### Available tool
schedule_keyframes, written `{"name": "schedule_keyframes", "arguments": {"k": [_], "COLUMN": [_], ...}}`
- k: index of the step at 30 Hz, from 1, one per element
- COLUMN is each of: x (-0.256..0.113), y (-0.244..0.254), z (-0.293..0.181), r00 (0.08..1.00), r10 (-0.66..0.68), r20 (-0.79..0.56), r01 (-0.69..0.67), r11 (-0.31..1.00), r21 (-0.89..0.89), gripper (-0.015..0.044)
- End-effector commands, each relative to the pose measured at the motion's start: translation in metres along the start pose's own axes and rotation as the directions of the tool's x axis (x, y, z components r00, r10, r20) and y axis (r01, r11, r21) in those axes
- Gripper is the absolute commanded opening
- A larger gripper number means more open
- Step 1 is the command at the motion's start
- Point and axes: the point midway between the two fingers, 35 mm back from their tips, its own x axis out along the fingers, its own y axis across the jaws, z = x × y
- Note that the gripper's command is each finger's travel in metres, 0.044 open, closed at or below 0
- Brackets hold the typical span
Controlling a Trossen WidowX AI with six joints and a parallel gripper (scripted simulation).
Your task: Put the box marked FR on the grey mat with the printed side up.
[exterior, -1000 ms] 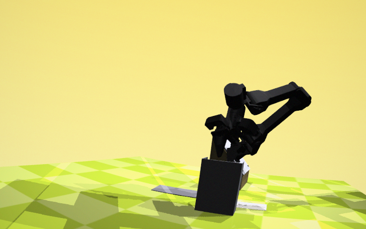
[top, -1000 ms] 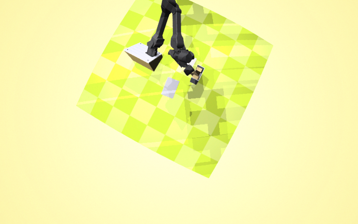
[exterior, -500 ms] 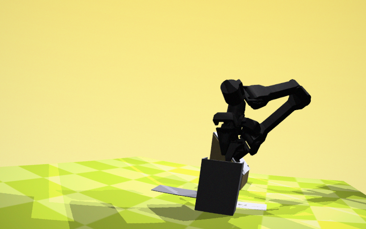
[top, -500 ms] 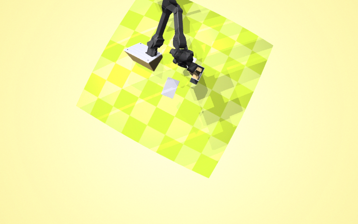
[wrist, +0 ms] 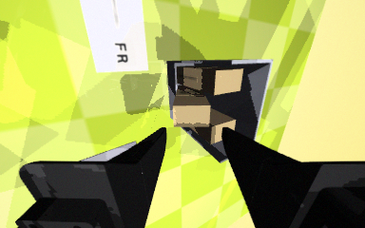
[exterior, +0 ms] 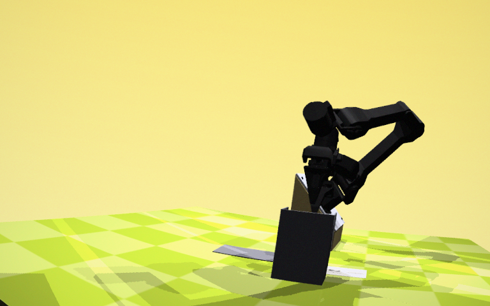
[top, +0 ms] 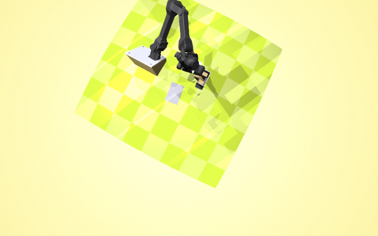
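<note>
The checkered tabletop (top: 150, 114) (exterior: 108, 238) (wrist: 185, 195) carries everything. Our black arm (top: 183, 27) (exterior: 383, 113) rises from a white-topped block (top: 139, 54) (exterior: 300, 198), at eleven o'clock from the grey mat (top: 174, 93) (exterior: 245, 253) (wrist: 109, 153) in the top view. From that mat, our dark bin (top: 199, 86) (exterior: 303, 245) (wrist: 259, 90) stands at two o'clock. At ten o'clock from the bin in the wrist view lies a white card (top: 200, 63) (exterior: 346, 272) (wrist: 121, 47) reading FR. Our gripper (top: 198, 73) (exterior: 320, 210) (wrist: 194, 132) is partly open, holding nothing, over the bin. Three tan boxes (top: 205, 73) (wrist: 191, 115) are inside the bin; we cannot tell which is FR.
</note>
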Motion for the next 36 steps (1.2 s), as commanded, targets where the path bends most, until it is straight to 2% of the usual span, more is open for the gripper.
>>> {"name": "schedule_keyframes", "arguments": {"k": [1, 21, 28, 36], "x": [0.006, 0.038, 0.039, 0.037], "y": [0.000, 0.001, 0.001, -0.001], "z": [0.000, 0.001, 0.001, 0.002], "r00": [1.000, 1.000, 1.000, 1.000], "r10": [0.004, 0.002, 0.002, -0.003], "r20": [0.003, 0.005, 0.006, 0.009], "r01": [-0.004, -0.002, -0.002, 0.003], "r11": [1.000, 1.000, 1.000, 1.000], "r21": [-0.006, -0.006, -0.006, -0.014], "gripper": [0.0236, 0.0236, 0.0236, 0.0183]}}
